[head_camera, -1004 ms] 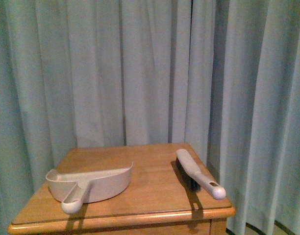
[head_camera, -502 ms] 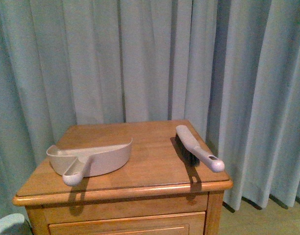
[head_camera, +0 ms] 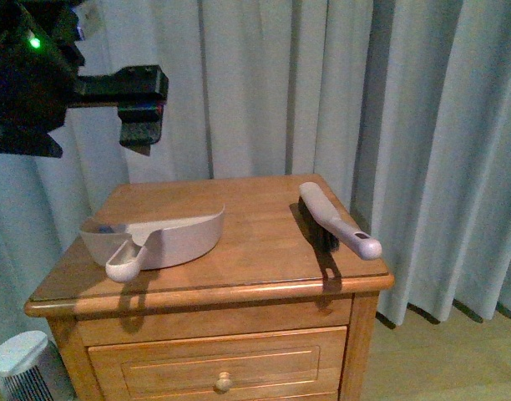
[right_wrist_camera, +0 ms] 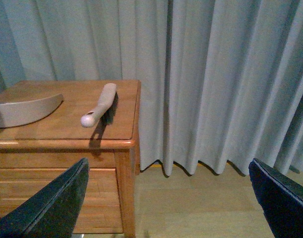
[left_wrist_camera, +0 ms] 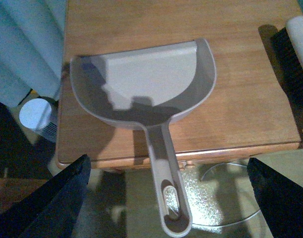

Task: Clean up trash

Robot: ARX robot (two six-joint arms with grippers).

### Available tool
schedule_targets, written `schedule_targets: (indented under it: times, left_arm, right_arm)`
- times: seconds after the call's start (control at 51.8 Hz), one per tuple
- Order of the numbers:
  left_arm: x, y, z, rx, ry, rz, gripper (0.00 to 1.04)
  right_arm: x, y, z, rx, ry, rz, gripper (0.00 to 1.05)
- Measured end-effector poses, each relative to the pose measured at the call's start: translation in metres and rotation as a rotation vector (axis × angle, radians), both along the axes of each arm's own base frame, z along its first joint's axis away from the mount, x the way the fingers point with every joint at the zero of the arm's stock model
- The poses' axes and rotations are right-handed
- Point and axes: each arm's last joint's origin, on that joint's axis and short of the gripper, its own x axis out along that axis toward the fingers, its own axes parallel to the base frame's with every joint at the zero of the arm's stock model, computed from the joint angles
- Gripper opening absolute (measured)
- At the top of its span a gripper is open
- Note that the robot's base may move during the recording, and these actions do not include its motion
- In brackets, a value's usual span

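The crumpled white paper trash shows in no view. A pale pink dustpan (head_camera: 164, 236) lies on the wooden nightstand (head_camera: 255, 267), its handle over the front edge; in the left wrist view the pan (left_wrist_camera: 146, 82) looks empty. A hand brush (head_camera: 332, 219) with a pale handle and dark bristles lies on the right side of the top, also in the right wrist view (right_wrist_camera: 99, 105). My left gripper (head_camera: 143, 125) is open, high above the dustpan's left end; its jaws stand wide either side of the handle (left_wrist_camera: 166, 198). My right gripper (right_wrist_camera: 164, 203) is open, off the nightstand's right side, above the floor.
Grey-blue curtains (head_camera: 322, 92) hang right behind and beside the nightstand. A drawer with a round knob (head_camera: 223, 383) is below the top. A small white round appliance (head_camera: 22, 366) stands on the floor at the left. Bare wooden floor (right_wrist_camera: 201, 198) lies to the right.
The front view has dropped: the nightstand sits higher in frame and its drawer now shows. My left arm has come into view at the upper left. Dustpan and brush have not moved.
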Motion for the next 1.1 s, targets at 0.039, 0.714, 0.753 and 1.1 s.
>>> schedule_targets:
  times: [0.039,0.714,0.753,1.1]
  left_arm:
    - [0.004,-0.004,-0.007,0.007,0.019,0.002,0.97]
    - [0.035,-0.013,-0.068,0.072,0.170,0.047,0.97]
    - [0.036,-0.013,-0.071,0.071,0.175,0.049,0.97]
    - [0.044,-0.016,-0.091,0.073,0.196,0.049,0.97]
  right_arm:
    - [0.000,0.000,0.000,0.000,0.000,0.000,0.97]
    - [0.000,0.000,0.000,0.000,0.000,0.000,0.97]
    - [0.000,0.000,0.000,0.000,0.000,0.000,0.97]
    - [0.000,0.000,0.000,0.000,0.000,0.000,0.97]
